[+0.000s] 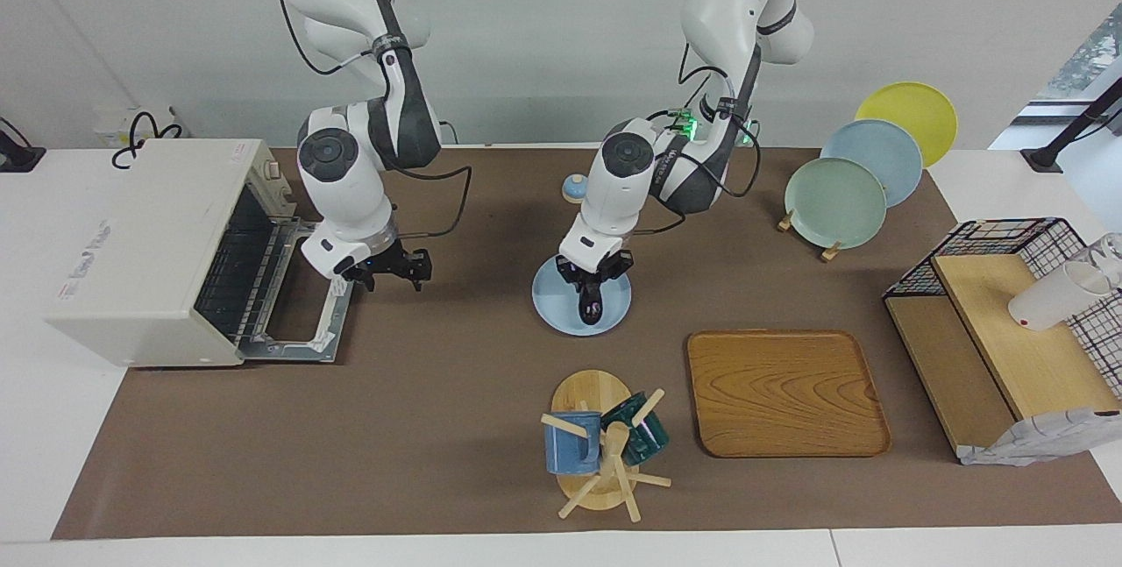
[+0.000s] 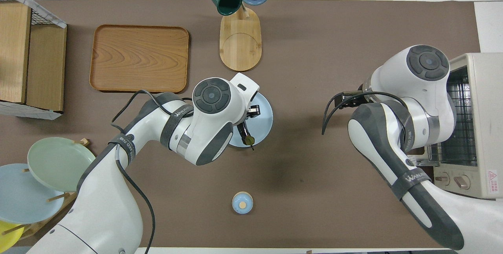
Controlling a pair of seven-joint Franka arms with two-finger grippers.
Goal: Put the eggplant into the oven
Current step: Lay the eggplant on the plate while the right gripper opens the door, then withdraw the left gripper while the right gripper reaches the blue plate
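The dark purple eggplant [image 1: 590, 304] shows against a light blue plate [image 1: 550, 308] in the middle of the table. In the overhead view its greenish stem end [image 2: 248, 140] points toward the robots. My left gripper [image 1: 596, 279] is down over the plate, its fingers opening around the eggplant's middle. I cannot tell whether the eggplant is off the plate. The off-white oven [image 1: 140, 251] stands at the right arm's end of the table with its door [image 1: 298, 326] dropped open and its wire rack [image 2: 459, 128] showing. My right gripper [image 1: 391, 272] hovers open and empty just above the door's edge.
A wooden tray [image 1: 784, 392] and a mug tree [image 1: 605, 449] with a blue and a green mug sit farther from the robots than the plate. A plate stand [image 1: 841, 199] and a wire-and-wood rack [image 1: 1008, 348] are at the left arm's end. A small blue lidded jar [image 1: 574, 188] sits near the robots.
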